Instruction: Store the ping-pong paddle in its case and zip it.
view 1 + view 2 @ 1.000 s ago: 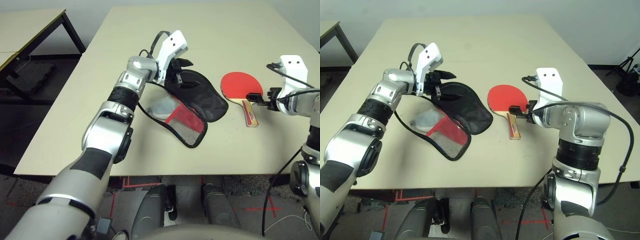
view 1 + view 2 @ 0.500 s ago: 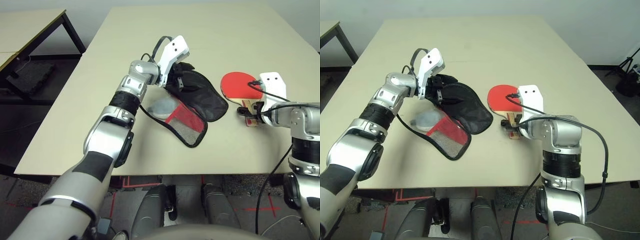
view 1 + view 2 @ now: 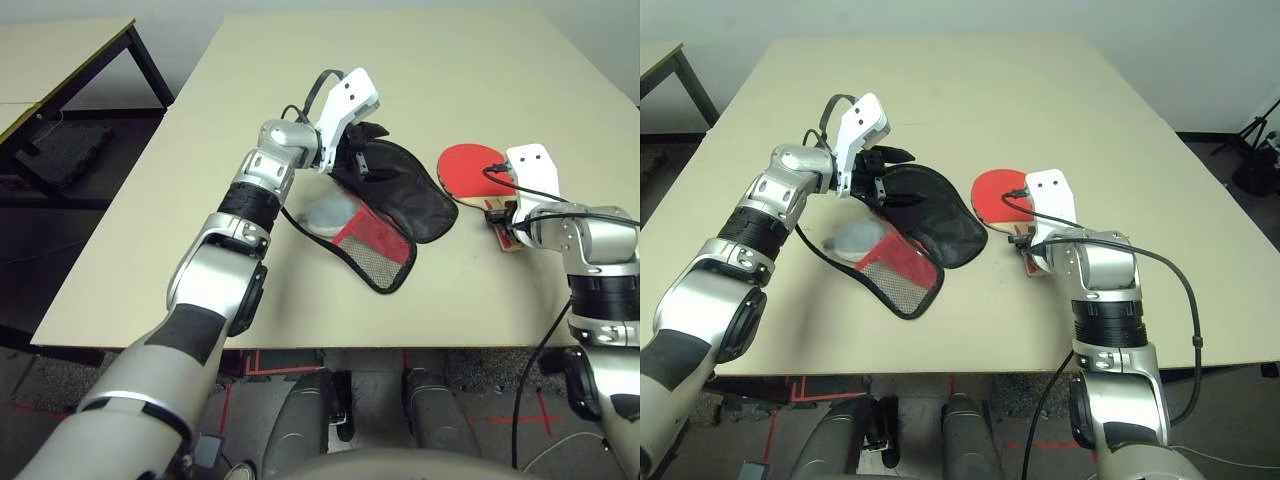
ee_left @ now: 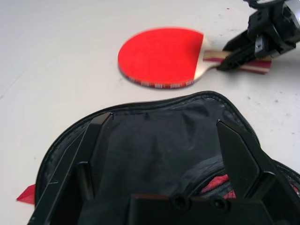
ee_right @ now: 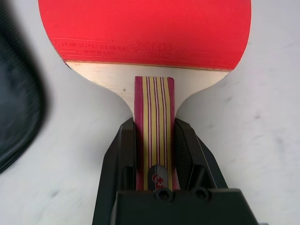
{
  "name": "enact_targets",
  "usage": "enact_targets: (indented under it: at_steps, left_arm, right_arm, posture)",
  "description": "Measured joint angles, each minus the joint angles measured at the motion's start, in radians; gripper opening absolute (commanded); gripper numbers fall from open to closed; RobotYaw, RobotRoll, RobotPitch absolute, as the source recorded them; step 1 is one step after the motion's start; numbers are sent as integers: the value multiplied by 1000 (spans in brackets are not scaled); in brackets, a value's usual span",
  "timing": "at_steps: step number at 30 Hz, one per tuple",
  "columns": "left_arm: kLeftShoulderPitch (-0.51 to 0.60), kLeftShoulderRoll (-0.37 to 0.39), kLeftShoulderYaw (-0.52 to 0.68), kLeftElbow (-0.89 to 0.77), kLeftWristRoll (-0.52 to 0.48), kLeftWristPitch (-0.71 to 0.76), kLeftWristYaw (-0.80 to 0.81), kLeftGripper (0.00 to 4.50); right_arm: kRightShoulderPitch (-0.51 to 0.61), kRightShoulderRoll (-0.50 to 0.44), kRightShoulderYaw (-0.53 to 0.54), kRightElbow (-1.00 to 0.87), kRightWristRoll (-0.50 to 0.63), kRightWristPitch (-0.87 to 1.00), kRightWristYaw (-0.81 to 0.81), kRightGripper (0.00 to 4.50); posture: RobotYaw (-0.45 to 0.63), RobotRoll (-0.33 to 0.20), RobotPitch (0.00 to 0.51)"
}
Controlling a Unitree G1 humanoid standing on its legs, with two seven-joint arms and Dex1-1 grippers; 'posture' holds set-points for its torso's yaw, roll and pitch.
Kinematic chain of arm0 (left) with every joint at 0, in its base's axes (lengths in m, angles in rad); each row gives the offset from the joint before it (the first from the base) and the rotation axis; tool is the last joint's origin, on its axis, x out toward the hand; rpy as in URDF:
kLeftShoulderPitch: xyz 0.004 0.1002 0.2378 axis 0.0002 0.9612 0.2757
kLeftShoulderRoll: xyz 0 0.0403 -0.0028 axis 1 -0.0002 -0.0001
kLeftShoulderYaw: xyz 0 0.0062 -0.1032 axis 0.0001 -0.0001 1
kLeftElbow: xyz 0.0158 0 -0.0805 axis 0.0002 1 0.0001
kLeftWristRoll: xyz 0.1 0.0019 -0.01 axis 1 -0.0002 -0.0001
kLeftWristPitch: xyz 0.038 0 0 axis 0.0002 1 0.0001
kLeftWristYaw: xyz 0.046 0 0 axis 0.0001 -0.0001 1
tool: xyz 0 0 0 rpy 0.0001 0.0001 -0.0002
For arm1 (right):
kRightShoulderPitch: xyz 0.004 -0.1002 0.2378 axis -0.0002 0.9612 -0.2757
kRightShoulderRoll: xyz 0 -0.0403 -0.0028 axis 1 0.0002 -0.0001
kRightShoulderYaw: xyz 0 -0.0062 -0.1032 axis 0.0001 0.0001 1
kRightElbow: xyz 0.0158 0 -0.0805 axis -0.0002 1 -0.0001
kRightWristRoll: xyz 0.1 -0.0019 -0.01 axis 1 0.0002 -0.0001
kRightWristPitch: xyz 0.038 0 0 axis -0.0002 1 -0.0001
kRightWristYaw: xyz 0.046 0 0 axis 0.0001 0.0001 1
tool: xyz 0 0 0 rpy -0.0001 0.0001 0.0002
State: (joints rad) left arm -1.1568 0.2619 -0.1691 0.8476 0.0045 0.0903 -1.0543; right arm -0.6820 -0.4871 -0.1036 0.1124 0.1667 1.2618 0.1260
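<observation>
The ping-pong paddle [image 3: 468,168] lies flat on the table, red blade away from me and striped handle [image 5: 154,126] toward me. My right gripper [image 3: 501,220] is shut on that handle, one finger on each side [image 5: 123,150]. The case [image 3: 400,195] lies open left of the paddle, its black flap spread out and its red mesh half [image 3: 375,248] nearer me. A grey roundish item [image 3: 322,212] lies inside it. My left gripper [image 3: 362,160] stands open at the case's far edge, fingers [image 4: 96,140] spread wide over the black flap [image 4: 159,154] with nothing gripped.
The beige table [image 3: 450,60] has bare room behind and to the right of the paddle. Its front edge [image 3: 300,345] runs close below the case. A second table [image 3: 60,60] stands off to the left with dark items on the floor beneath.
My right gripper has swung in from the right, dropped to the paddle's handle and shut on it. The left gripper shifted slightly over the case flap.
</observation>
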Motion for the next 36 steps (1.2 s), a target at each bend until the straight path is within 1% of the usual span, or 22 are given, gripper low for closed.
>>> enact_targets:
  at_steps: [3,7,13,15,16,22,24,26,36]
  left_arm:
    - [0,19,16,-27,-11,19,11,4500]
    - [-2,80,62,-69,-30,72,38,4500]
    - [13,182,103,-129,-42,151,75,4500]
    - [27,214,119,-160,-47,174,88,4500]
    - [35,229,125,-175,-51,185,95,4500]
    - [93,318,176,-229,-58,233,141,4500]
    - [107,338,193,-244,-61,246,157,4500]
    - [115,348,203,-260,-65,255,171,4500]
    - [136,365,225,-301,-90,286,210,4500]
  right_arm:
    - [-64,-12,3,24,-7,-40,23,1108]
    - [-168,-41,49,8,7,-57,121,1108]
    - [-183,-8,159,-7,32,-10,207,1108]
    - [-183,1,198,-6,34,-11,237,1108]
    - [-184,3,217,-4,34,-15,253,1108]
    - [-193,5,303,56,19,-90,329,1108]
    - [-198,10,327,79,12,-111,350,1108]
    - [-200,16,340,102,8,-128,366,1108]
    - [-212,81,390,226,-36,-209,398,1108]
  posture:
    - [-105,0,107]
    - [-91,0,100]
    - [-41,0,90]
    - [-41,0,90]
    - [-17,0,85]
    - [31,0,85]
    - [31,0,85]
    - [55,0,88]
    - [75,0,98]
